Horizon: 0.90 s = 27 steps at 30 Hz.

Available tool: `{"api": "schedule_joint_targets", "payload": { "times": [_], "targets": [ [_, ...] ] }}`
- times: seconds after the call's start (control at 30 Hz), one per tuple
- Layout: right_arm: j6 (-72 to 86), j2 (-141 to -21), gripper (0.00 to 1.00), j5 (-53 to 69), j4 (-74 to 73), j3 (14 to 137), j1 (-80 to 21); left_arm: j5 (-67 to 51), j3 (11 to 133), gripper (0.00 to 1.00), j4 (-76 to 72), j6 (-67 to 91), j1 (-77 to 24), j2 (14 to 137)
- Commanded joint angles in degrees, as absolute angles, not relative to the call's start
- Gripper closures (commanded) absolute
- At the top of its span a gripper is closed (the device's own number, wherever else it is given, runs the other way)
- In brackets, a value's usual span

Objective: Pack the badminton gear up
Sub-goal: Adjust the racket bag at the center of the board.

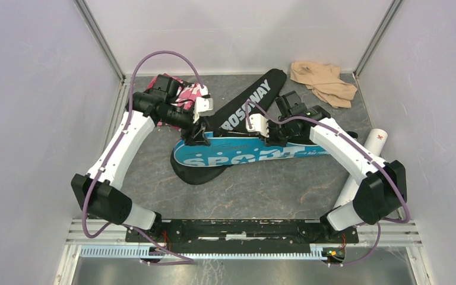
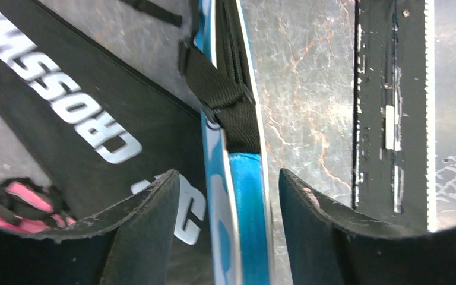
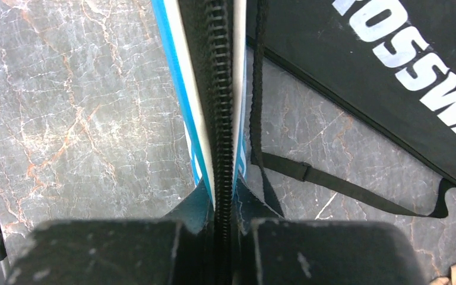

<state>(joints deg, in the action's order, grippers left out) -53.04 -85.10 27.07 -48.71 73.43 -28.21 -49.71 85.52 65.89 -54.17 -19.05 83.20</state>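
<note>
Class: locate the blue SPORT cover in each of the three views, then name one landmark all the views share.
Top external: blue SPORT cover lies centre, overlapping the black CROSSWAY cover.
Left wrist: its edge runs top to bottom, centre, between the fingers of the open left gripper.
Right wrist: its zipped edge runs down the centre into the shut right gripper.
Shared landmark: the white CROSSWAY lettering, seen in all three.

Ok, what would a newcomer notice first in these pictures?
The blue SPORT cover lies mid-table, overlapping the black CROSSWAY cover. The right tool pinches its zipper edge, while the left tool stands open astride the same cover's edge.
</note>
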Motion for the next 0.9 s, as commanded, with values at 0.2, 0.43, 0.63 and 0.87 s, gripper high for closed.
{"api": "schedule_joint_targets", "payload": {
  "times": [0.2,0.43,0.63,0.87],
  "targets": [
    [-54.35,-83.06,1.00,31.63,-48.93,71.57,-27.77,-52.72,94.64,0.16,61.69,-57.00,-26.50,83.01],
    [-54.23,-83.08,1.00,31.53,-49.48,71.40,-27.64,-48.47,94.72,0.09,59.10,-57.72,-34.00,84.81],
    [-53.97,-82.26,1.00,31.20,-49.00,70.60,-27.23,-45.49,97.63,0.16,66.83,-62.88,-35.16,90.18],
    [-53.96,-81.83,1.00,31.30,-49.04,69.75,-26.90,-41.54,97.08,0.22,68.86,-65.13,-35.16,92.28]
  ]
}}
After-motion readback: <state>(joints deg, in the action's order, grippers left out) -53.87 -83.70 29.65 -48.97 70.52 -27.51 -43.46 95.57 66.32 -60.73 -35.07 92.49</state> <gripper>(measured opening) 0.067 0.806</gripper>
